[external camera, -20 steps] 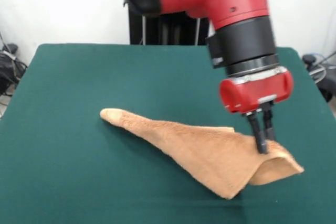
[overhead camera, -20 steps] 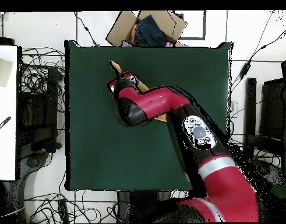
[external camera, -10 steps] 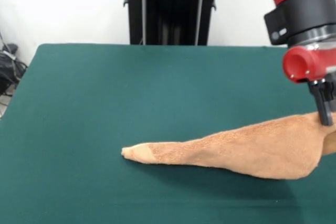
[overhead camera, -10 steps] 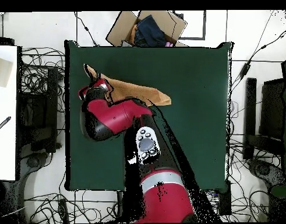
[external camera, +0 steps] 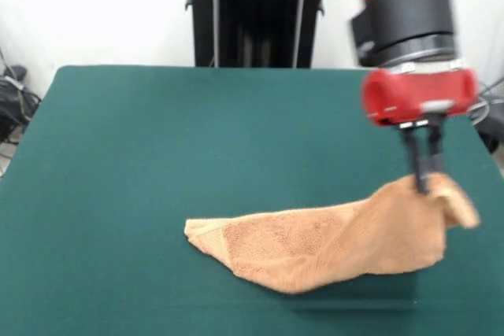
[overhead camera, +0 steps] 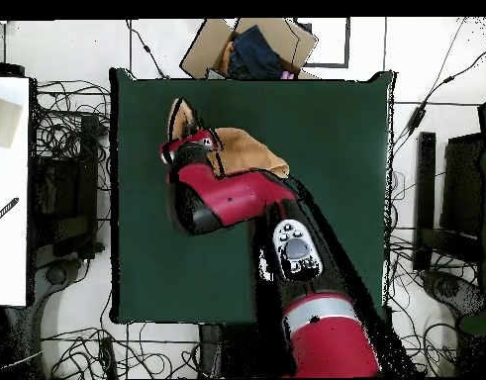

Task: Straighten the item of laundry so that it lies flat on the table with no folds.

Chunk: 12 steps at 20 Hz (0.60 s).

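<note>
Here my end effector (external camera: 422, 172) is clamped on 1 corner of the towel (external camera: 331, 243), holding that corner raised above the bench (external camera: 157, 155). The rest of the cloth lies rumpled and folded near the bench's front edge, toward its right front corner.

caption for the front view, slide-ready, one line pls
Sawyer's claw pinches one corner of the orange-tan towel, lifting it while the rest lies bunched on the green table.
</note>
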Motion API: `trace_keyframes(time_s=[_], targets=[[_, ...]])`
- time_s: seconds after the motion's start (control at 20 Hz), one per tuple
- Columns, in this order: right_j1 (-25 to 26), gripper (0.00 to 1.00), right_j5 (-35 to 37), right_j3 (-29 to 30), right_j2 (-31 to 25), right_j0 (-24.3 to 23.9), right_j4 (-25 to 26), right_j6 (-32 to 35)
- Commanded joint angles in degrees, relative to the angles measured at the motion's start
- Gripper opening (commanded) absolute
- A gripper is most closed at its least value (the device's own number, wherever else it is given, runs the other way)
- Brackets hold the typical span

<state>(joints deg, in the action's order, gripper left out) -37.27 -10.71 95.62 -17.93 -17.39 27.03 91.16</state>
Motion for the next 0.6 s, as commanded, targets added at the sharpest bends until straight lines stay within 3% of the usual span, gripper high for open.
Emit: trace_keyframes(time_s=[0.05,0.25,0.6], targets=[[4.1,0.00,8.3,2.2,-8.9,-9.9,2.5,5.3],[4.3,0.00,5.9,1.4,-5.6,-7.4,1.8,5.9],[6.1,0.00,5.7,0.9,-5.8,-7.1,1.8,5.5]])
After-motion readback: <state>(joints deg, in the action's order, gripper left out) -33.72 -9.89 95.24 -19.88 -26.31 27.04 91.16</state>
